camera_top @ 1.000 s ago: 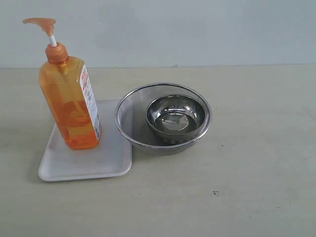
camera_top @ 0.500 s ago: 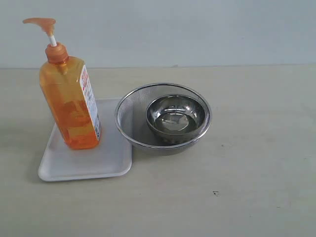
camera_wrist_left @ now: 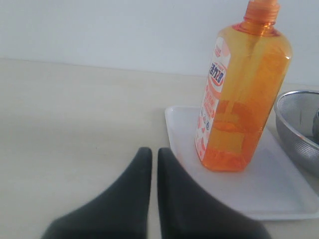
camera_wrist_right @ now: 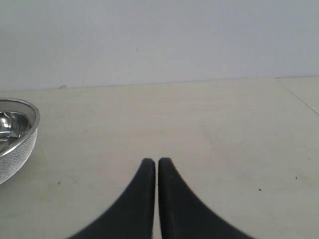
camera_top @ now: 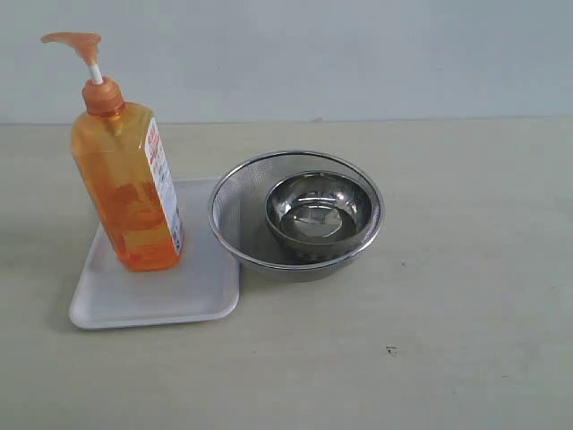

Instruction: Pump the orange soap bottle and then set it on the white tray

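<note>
Far left of the exterior view: orange soap bottle (camera_top: pixel 130 193) stands upright on the white tray (camera_top: pixel 192 291), in its back-left part, base fully inside the low rim. Pump head (camera_top: pixel 73 39) sits raised on a white stem, spout pointing left. Label (camera_top: pixel 164 184) is on the side facing right. Darker orange liquid fills the bottle's lower part.

The tray lies flat on the worktop (camera_top: pixel 448 269). Its right edge is just beside the mesh strainer (camera_top: pixel 235 210); whether they touch, cannot tell.

Centre: the strainer sits upright on the worktop. Inside it rests a steel bowl (camera_top: pixel 320 210), mouth up, set toward the strainer's right side.

The tools show in the wrist views only.

Left tool (camera_wrist_left: pixel 154 152): dark fingers drawn together, only a thin slit between them, nothing held. It hangs well above the worktop near the tray's rim, touching neither tray nor bottle.

Right tool (camera_wrist_right: pixel 156 162): fingers together, nothing between them. It is over bare worktop, with the strainer's rim at the edge of its camera's view, well apart from it.
</note>
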Motion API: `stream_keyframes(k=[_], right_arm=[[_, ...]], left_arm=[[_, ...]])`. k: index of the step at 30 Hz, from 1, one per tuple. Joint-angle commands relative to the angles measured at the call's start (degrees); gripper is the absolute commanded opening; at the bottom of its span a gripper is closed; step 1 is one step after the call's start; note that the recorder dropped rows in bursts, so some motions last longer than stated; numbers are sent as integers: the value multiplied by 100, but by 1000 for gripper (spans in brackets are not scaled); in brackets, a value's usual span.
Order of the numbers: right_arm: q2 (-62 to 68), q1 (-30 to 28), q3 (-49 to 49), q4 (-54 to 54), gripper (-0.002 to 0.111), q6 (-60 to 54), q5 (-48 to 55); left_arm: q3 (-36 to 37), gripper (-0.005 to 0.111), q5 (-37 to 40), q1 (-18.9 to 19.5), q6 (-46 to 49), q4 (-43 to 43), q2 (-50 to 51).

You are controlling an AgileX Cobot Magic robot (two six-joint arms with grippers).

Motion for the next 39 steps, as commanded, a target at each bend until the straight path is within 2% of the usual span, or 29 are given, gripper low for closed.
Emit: stream_keyframes(k=[1, 6, 39], right_arm=[[-25, -15, -5, -97, 0, 66, 258], [-25, -15, -5, -108, 0, 66, 567], [-25, -15, -5, -108, 0, 66, 532]], left_arm=[[22, 5, -5, -36, 45, -21, -19], [22, 5, -5, -36, 45, -21, -19], [22, 5, -5, -36, 45, -21, -19]])
